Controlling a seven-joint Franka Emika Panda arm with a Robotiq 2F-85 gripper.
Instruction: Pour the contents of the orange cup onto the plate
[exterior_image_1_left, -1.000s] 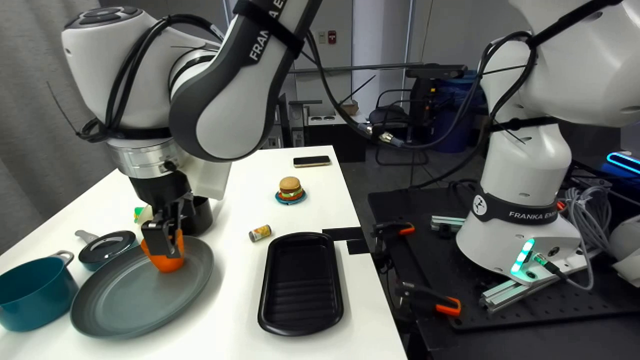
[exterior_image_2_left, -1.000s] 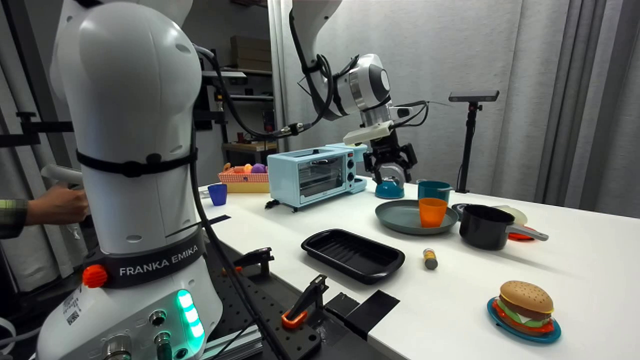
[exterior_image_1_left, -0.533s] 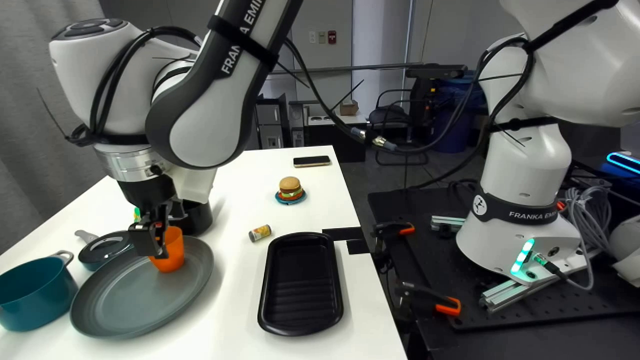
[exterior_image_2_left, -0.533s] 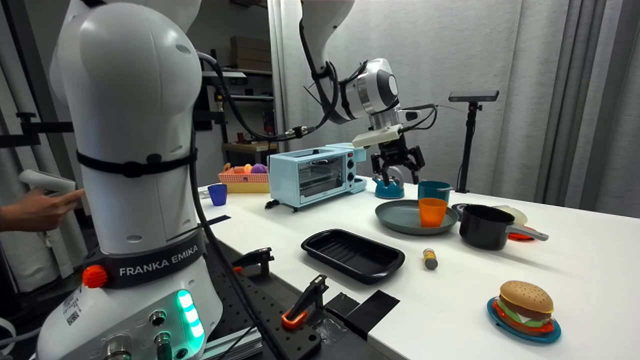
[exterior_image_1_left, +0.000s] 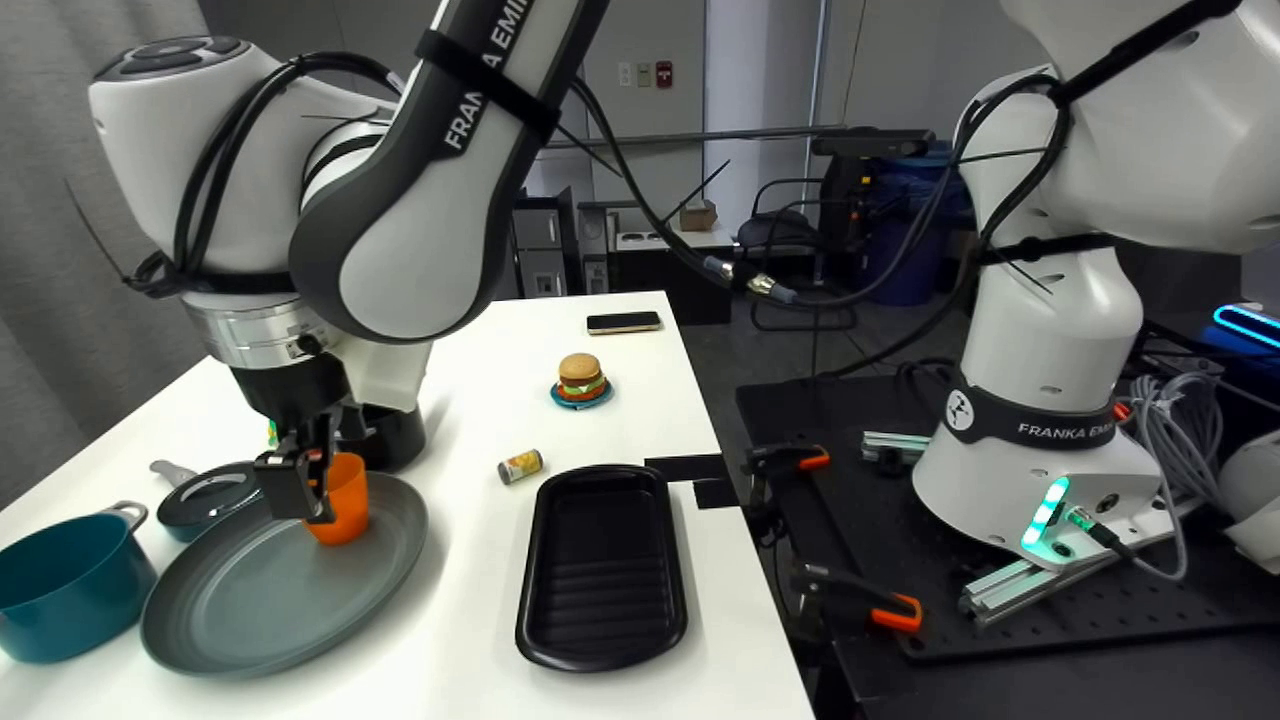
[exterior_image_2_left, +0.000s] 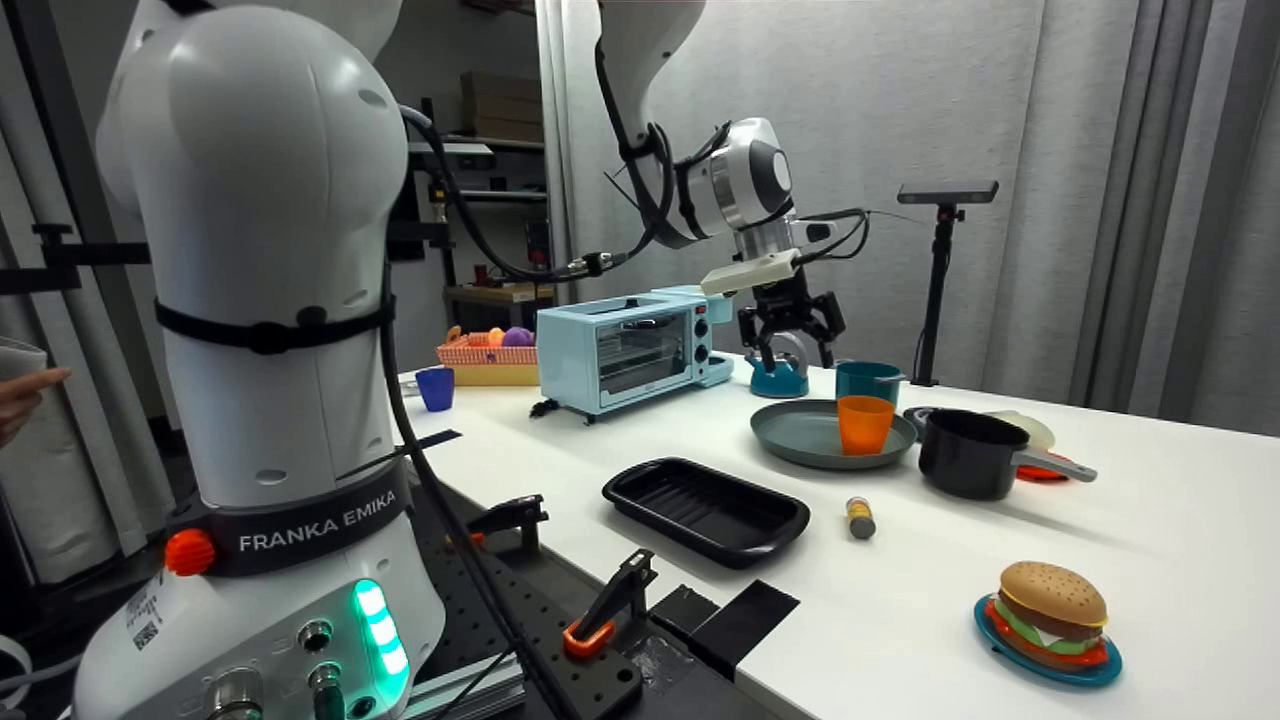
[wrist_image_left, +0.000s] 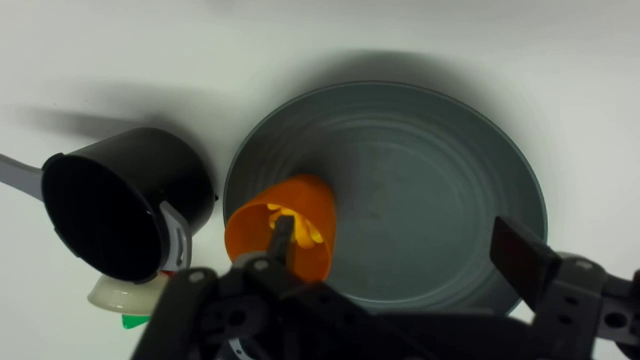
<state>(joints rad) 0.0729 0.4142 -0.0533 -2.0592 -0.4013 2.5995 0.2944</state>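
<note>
The orange cup (exterior_image_1_left: 345, 505) stands upright on the dark grey-green plate (exterior_image_1_left: 250, 610), near the rim on the black pot's side; both also show in an exterior view, the cup (exterior_image_2_left: 866, 425) and the plate (exterior_image_2_left: 800, 435). In the wrist view the cup (wrist_image_left: 305, 195) holds the contents (wrist_image_left: 302, 232), several yellow-orange sticks. The plate's (wrist_image_left: 415, 200) visible surface is bare. My gripper (wrist_image_left: 390, 232) is open and empty above the plate; one finger overlaps the cup's mouth in the wrist view, the other is over the far rim. The gripper also shows in both exterior views (exterior_image_1_left: 300, 485) (exterior_image_2_left: 797, 355).
A black pot (exterior_image_2_left: 960, 465) stands close beside the plate on the cup's side. A teal pot (exterior_image_1_left: 75, 590) and a dark lid (exterior_image_1_left: 210, 497) are by the plate. A black ridged tray (exterior_image_1_left: 600, 570), small can (exterior_image_1_left: 520, 466) and toy burger (exterior_image_2_left: 1050, 620) lie nearer the robot base. A kettle (exterior_image_2_left: 778, 382) and toaster oven (exterior_image_2_left: 640, 350) stand beyond.
My gripper has shifted sideways over the plate, left in an exterior view, mostly in the first half second; it stays open. The cup and plate have not moved.
</note>
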